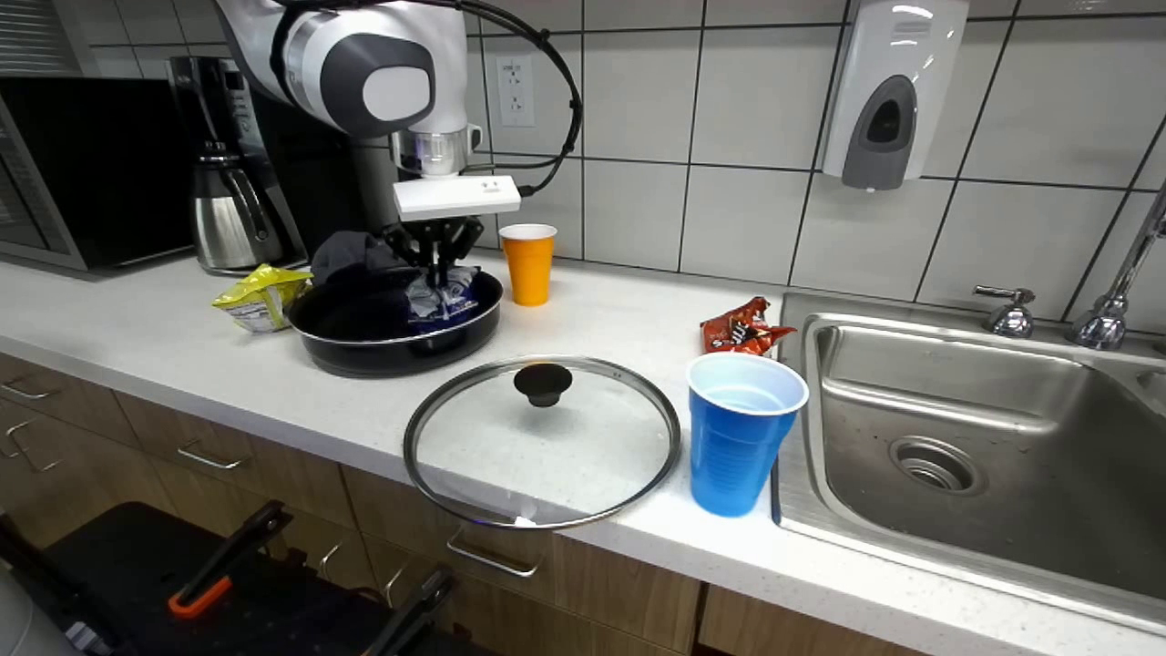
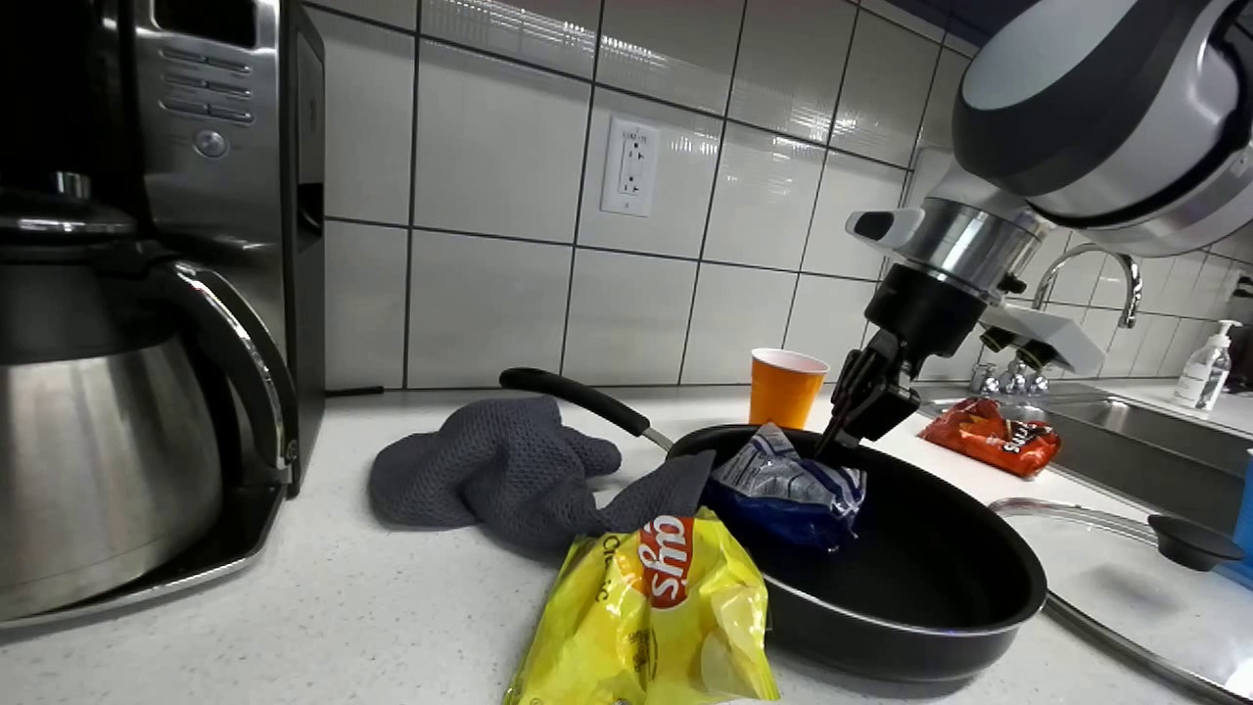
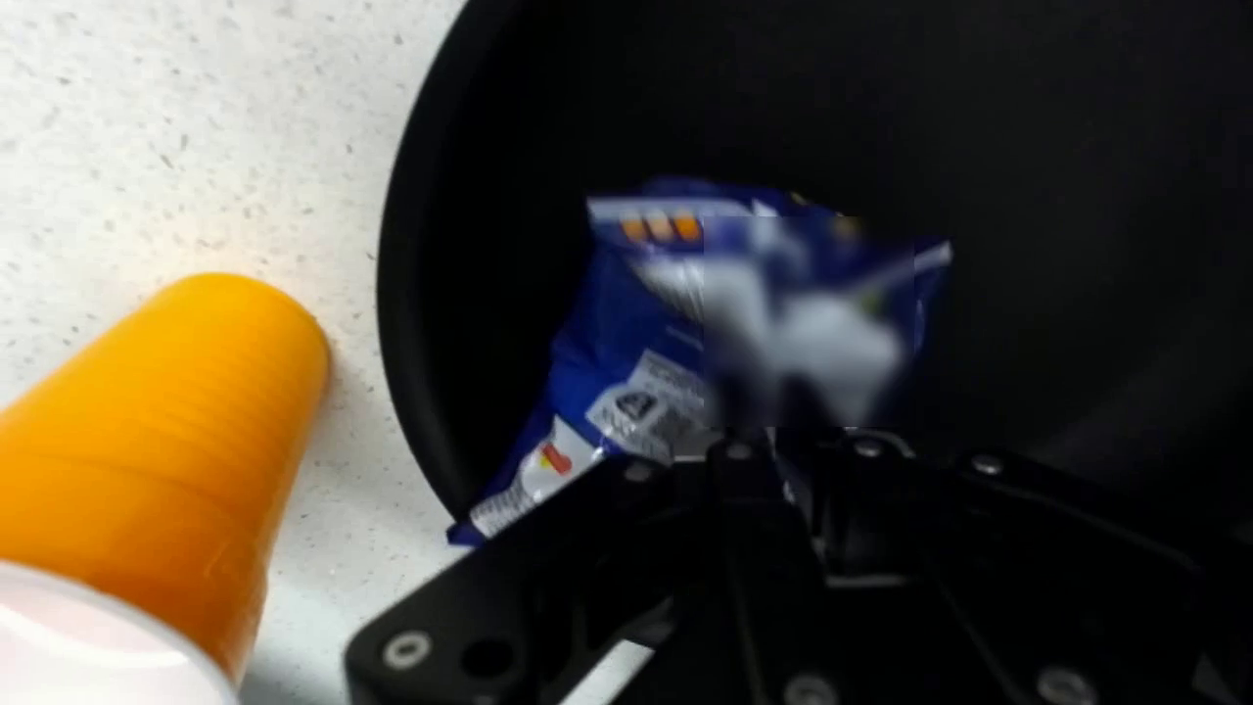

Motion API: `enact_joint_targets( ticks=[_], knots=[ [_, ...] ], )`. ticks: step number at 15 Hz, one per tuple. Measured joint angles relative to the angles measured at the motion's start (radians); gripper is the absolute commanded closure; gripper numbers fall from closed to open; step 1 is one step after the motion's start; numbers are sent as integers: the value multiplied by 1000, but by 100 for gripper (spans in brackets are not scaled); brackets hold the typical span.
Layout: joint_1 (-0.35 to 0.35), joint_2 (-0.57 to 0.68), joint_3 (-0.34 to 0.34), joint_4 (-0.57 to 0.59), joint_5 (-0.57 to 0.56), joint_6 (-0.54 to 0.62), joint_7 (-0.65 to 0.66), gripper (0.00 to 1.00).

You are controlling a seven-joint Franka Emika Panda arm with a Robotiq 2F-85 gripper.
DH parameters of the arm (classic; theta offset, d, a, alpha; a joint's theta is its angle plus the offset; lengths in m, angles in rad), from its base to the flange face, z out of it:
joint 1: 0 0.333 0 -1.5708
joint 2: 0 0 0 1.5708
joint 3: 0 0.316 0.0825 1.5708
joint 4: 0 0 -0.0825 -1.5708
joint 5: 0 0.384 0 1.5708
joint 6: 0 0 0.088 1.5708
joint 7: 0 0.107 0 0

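A blue chip bag (image 1: 455,314) with a silvery crumpled top lies inside the black pan (image 1: 392,353), toward the side by the orange cup (image 1: 528,269). In both exterior views my gripper (image 1: 438,278) points down into the pan, its tips at the bag's upper part. The wrist view has the gripper (image 3: 764,401) over the blue bag (image 3: 626,323), with its jaws slightly parted. A thin strip of bag shows in the narrow gap; the tips are blurred, and whether they touch the bag is unclear. The bag rests low in the pan (image 2: 920,558).
A grey cloth (image 2: 499,470) and a yellow chip bag (image 2: 636,627) sit against the pan. The glass lid, with its black knob (image 1: 544,383), lies near the counter's front edge. Beside it stand a blue cup (image 1: 742,446), a red bag (image 1: 742,328) and the sink (image 1: 911,364).
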Motion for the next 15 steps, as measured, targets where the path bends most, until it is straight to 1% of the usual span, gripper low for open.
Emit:
enact_joint_targets(
  ticks=[1,2,3,4,5,7,10,15],
  knots=[
    [-4,0,0,3,0,0,0,45],
    [-9,0,0,7,0,0,0,39],
    [-14,-1,0,11,0,0,0,31],
    [-21,-3,0,14,0,0,0,24],
    [-29,-6,0,18,0,-1,0,16],
    [-46,-17,-2,25,0,-1,3,1],
    [-64,-36,-16,32,-6,-1,15,0],
    [-78,-61,-68,33,-104,-1,84,0]
  ],
)
